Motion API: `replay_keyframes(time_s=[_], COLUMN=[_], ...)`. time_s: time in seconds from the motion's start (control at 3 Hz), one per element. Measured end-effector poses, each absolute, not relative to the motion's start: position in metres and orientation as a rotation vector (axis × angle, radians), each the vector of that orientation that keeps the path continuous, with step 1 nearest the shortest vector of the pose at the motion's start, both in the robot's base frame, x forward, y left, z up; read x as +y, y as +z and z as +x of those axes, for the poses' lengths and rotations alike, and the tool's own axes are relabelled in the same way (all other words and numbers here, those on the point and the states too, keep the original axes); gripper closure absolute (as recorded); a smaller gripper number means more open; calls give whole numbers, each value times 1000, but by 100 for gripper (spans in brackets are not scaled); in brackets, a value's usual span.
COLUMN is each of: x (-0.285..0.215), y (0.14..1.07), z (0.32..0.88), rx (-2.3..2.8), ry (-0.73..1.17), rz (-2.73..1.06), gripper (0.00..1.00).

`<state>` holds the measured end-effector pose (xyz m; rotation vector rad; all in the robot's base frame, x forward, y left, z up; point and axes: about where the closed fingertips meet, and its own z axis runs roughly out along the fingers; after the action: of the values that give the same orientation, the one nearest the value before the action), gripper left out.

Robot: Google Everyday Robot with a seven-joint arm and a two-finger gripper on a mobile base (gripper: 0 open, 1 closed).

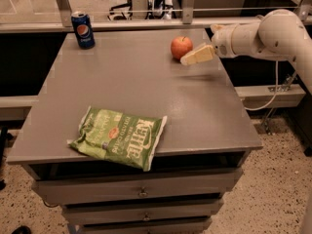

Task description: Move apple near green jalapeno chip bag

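A round red-orange apple [181, 47] stands at the far right of the grey table [131, 87]. A flat light-green chip bag with white lettering [119, 136] lies at the table's near left edge, far from the apple. My gripper [195, 56], at the end of a white arm coming in from the right, hangs just right of the apple and slightly nearer, close to it and above the table.
A blue Pepsi can [83, 29] stands at the far left corner. The table has drawers [141, 191] below its front edge. A rail and posts [141, 11] run behind the table. A cable [265, 99] hangs at the right.
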<state>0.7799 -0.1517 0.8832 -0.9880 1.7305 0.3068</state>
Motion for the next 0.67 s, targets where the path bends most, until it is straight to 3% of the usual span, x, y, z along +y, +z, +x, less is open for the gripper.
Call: replay_keyframes(time_s=[0.67], x=[-140], y=[865], z=[828], rx=[1753], ry=[421], rz=[-815], gripper=[0])
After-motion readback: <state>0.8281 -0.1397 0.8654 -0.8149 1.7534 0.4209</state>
